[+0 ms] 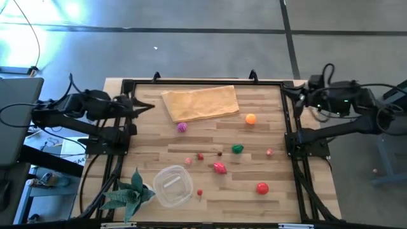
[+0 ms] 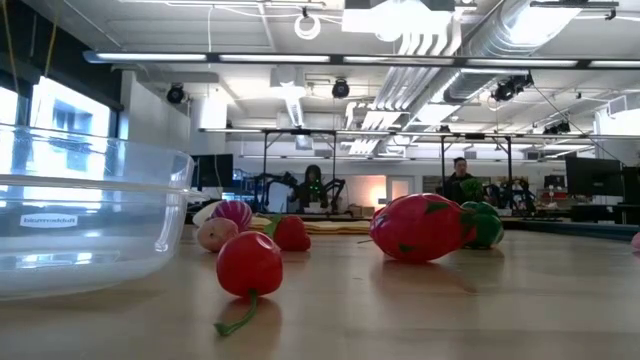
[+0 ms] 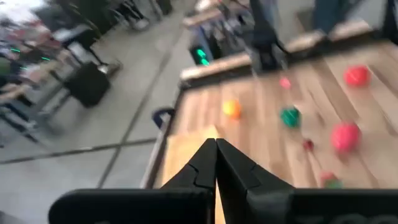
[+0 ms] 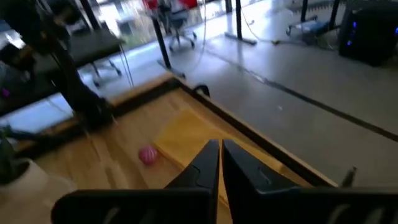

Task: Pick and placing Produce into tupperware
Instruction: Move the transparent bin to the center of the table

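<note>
Produce (image 1: 220,168) lies scattered on the worktop (image 1: 254,127); left gripper (image 1: 147,105) and right gripper (image 1: 290,94) both pressed together, holding nothing

Tupperware (image 1: 173,186): clear, round, upright, empty, near front-left table edge. Produce (image 1: 219,168): small red, pink, orange, green pieces scattered loose across the table, all outside it.

High view looks straight down on the table (image 1: 254,121); low view sits at tabletop level; both share the tupperware (image 1: 172,186).
</note>
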Robot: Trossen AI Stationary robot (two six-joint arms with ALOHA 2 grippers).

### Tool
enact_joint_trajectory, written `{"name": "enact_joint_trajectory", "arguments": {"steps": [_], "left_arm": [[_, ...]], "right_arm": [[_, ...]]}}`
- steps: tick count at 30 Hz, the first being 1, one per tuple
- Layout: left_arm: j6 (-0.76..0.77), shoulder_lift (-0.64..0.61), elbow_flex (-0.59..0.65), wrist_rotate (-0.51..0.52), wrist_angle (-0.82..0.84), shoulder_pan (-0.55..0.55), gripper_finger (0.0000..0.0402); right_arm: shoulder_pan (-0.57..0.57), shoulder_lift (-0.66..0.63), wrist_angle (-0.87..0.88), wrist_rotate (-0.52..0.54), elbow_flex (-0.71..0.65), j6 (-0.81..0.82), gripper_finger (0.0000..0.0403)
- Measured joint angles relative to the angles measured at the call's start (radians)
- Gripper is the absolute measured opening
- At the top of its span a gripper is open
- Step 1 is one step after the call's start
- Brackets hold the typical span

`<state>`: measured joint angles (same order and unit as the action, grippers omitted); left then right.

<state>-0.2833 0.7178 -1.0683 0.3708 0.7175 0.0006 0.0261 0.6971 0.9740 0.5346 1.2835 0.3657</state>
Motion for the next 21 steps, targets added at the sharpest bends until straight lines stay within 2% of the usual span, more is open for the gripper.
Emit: {"name": "enact_joint_trajectory", "arguments": {"steps": [5,12,17,21], "left_arm": [[0.017,0.029,0.003,-0.078,0.121,0.0,0.0001],[-0.004,0.032,0.103,-0.212,0.086,0.0,0.0001],[-0.007,0.033,0.178,-0.253,0.087,0.0,0.0001],[0.004,0.034,0.204,-0.365,0.077,-0.001,0.0001]], "right_arm": [[0.0,0.089,0.111,-0.043,0.051,0.046,0.0019],[0.0,0.122,0.152,-0.162,-0.008,0.218,0.0019],[0.0,0.122,0.148,-0.171,-0.083,0.236,0.0019],[0.0,0.131,0.141,-0.179,-0.113,0.272,0.0019]]}}
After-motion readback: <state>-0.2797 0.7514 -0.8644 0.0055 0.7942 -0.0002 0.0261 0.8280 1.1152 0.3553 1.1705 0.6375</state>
